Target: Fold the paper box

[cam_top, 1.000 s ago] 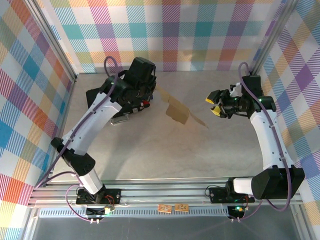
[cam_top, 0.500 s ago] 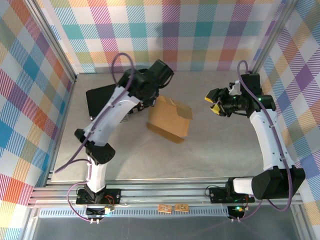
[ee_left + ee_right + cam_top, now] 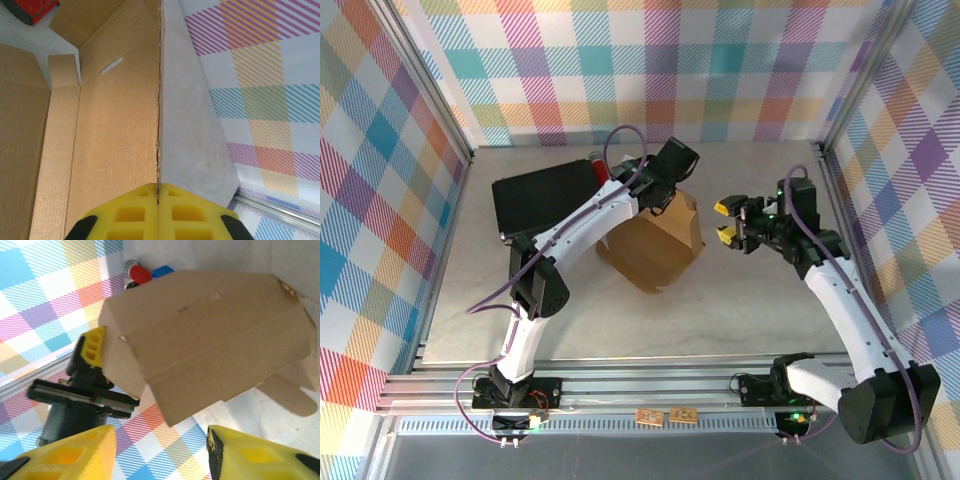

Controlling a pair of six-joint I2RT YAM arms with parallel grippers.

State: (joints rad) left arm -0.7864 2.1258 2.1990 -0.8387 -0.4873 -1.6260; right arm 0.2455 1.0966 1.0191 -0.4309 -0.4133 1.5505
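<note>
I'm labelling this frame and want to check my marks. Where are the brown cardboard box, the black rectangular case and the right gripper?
brown cardboard box (image 3: 655,245), top external view, its broad front panel.
black rectangular case (image 3: 532,200), top external view, middle of its top face.
right gripper (image 3: 724,222), top external view, midway between its yellow fingertips.

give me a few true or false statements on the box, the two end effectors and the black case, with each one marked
1. The left end effector is shut on an edge of the paper box. True.
2. The right end effector grips the box. False: its fingers are open and it hovers just right of the box without touching it.
3. In the top view the black case lies to the left of the box. True.
4. The red cylinder sits inside the box. False: it lies at the far right corner of the black case, outside the box.
</note>
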